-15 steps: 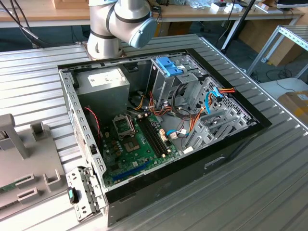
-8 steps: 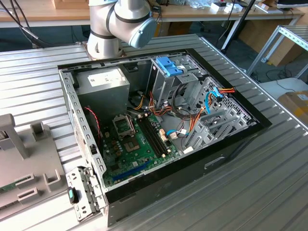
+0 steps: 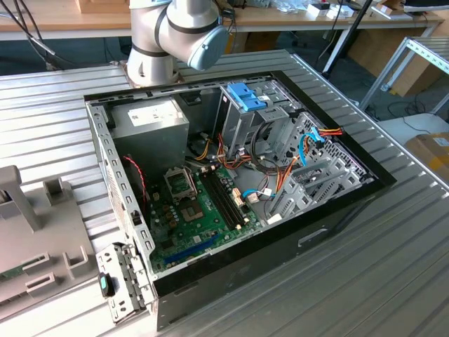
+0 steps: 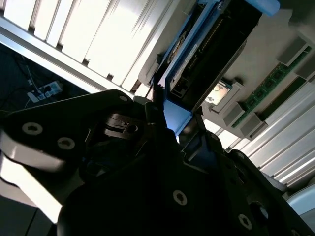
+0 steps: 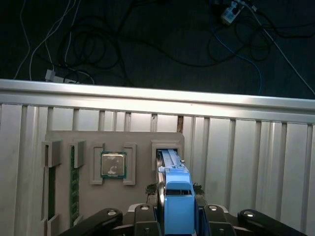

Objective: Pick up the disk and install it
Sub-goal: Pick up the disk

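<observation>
tray: grey fixture tray (image 3: 42, 246) sits at the exterior view's left, cut by the frame edge. A narrow strip of ribbed table (image 3: 351, 281) separates it from the case.
tray pockets: in the first wrist view the tray (image 5: 142, 140) holds a RAM stick (image 5: 74, 187) in a slot and a CPU (image 5: 113, 163) in a walled pocket. The disk slot is just beside the CPU pocket, on the tray's outer edge.
disk: the disk (image 5: 174, 182) stands on edge in that slot with its light-blue rail up. The second wrist view shows its dark side (image 4: 211, 44) in front of the tray.
claw: gripper (image 5: 177, 201) has its jaws narrow, clamped on the disk's blue rail, one jaw on each flank. The second wrist view shows the same grip (image 4: 174, 115).
room at tray: open ribbed table top (image 5: 256, 147) lies beside the slot. The table edge rail (image 5: 157, 93) runs just past the tray, with floor cables (image 5: 123, 44) beyond it.
arm: arm (image 3: 175, 35) is based behind the case's back wall.
case: PC case (image 3: 280, 246) lies open side up, with the motherboard (image 3: 196, 210) exposed.
cage: drive cage (image 3: 245, 119) stands upright near the back, a blue latch (image 3: 247, 96) on top and cable bundles close beside it.
right side: open ribbed top runs from the case wall to the table's edge.
</observation>
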You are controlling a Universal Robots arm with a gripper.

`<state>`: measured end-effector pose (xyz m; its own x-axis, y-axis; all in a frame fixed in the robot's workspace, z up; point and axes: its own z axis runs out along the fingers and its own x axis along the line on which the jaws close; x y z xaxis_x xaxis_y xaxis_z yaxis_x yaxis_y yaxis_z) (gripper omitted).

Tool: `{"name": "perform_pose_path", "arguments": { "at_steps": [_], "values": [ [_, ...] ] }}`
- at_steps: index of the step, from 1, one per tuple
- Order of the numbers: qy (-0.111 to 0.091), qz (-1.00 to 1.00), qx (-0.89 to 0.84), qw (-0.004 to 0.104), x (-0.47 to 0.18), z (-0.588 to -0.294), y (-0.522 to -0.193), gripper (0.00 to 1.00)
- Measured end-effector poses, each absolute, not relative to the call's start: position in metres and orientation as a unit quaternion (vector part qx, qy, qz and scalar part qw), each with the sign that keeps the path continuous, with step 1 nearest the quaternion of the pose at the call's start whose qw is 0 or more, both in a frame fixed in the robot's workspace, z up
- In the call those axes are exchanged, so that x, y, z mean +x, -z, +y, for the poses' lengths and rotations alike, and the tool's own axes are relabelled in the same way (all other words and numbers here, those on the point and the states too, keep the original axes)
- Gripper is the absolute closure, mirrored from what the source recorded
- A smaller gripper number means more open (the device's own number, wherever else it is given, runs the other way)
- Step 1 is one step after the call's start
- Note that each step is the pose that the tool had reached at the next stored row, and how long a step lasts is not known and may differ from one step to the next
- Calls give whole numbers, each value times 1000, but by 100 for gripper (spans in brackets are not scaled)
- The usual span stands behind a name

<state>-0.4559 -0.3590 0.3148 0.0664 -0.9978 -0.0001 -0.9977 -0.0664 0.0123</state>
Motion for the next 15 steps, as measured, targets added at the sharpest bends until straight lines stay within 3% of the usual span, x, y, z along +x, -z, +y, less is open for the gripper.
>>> {"name": "perform_pose_path", "arguments": {
  "at_steps": [15],
  "values": [
    [4,-683,730,5,-456,-359,-330,64]
  ]
}}
